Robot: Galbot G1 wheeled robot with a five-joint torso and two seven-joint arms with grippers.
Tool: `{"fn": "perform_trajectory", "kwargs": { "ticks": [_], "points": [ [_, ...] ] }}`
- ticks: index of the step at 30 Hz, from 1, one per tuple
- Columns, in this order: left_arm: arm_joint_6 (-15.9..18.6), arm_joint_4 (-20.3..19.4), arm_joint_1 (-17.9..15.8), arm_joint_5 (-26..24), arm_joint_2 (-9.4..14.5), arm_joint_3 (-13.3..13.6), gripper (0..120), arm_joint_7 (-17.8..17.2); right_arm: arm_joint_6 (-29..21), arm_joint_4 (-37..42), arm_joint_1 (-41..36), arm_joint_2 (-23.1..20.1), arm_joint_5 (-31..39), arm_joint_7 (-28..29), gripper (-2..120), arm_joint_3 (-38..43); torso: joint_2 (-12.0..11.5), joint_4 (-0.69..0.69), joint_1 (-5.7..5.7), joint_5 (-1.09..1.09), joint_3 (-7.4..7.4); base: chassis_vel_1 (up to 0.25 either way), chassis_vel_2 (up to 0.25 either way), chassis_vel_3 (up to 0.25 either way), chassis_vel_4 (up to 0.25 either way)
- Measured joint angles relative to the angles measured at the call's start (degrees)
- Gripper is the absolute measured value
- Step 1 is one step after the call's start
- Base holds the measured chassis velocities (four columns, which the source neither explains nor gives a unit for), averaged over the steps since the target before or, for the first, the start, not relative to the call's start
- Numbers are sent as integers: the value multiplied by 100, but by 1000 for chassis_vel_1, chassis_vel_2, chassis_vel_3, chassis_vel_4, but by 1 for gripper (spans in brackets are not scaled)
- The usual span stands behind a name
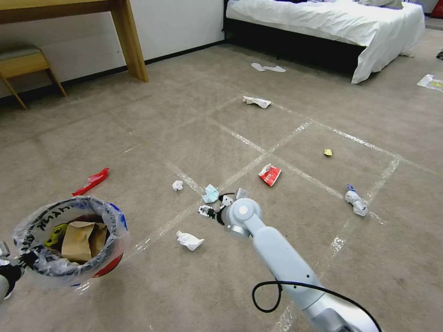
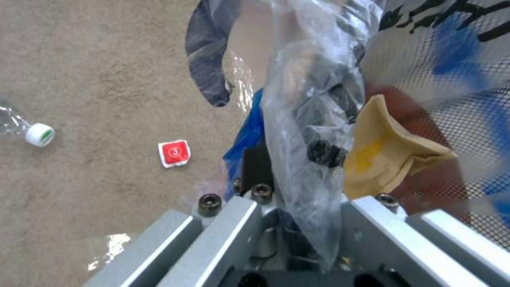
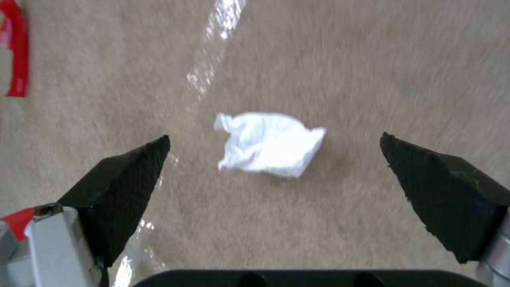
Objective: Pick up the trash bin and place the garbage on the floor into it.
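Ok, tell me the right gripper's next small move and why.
Probably straight down onto the crumpled white tissue. The right gripper hangs open above the carpet, and the tissue lies centred between its black fingertips with nothing else close by. The left gripper holds the trash bin up by its bag, with a brown paper bag already inside.

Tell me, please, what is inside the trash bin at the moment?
Inside the trash bin lie a brown paper bag and a yellow scrap; anything beneath them is covered.
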Motion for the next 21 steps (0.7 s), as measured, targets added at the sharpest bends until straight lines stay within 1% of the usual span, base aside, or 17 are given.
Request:
{"fn": "perform_trajectory", "kwargs": {
  "ticks": [1, 3, 5, 6, 7, 9, 14, 21],
  "points": [
    [-7, 0, 16, 39, -37, -23, 0, 25, -26, -178, -72, 170, -45, -36, 100, 100, 0, 0, 0, 1, 0, 0, 0, 0, 0],
    [-9, 0, 24, 57, -55, -32, 0, 37, -27, -245, -94, 230, -75, -60, 100, 124, 0, 0, 0, 0, 0, 0, 0, 0, 0],
    [-16, -7, 57, 102, -118, -79, 0, 70, -31, -533, -159, 472, -205, -141, 100, 190, 0, 1, 0, 0, 0, 0, 0, 0, 0],
    [-16, -7, 57, 102, -118, -79, 0, 70, -31, -533, -159, 472, -205, -141, 100, 190, 0, 1, 0, 0, 0, 0, 0, 0, 0],
    [-28, -19, 80, 119, -151, -106, 0, 96, -25, -700, -173, 569, -282, -170, 100, 221, 0, 2, 0, 1, 0, 0, 0, 0, 0],
    [-47, -21, 139, 147, -172, -174, 0, 149, -10, -1035, -165, 595, -459, -254, 100, 291, 0, 1, 0, 1, 0, 0, 0, 0, 0],
    [-52, -25, 146, 153, -180, -186, 0, 163, 27, -1236, -132, 588, -599, -363, 100, 309, 0, 1, 0, 1, 0, 0, 0, 0, 0],
    [-72, 4, 139, 180, -196, -186, 0, 195, 60, -1311, -117, 576, -656, -488, 99, 318, 0, 0, 0, 1, 0, 0, 0, 0, 0]
  ]
}}
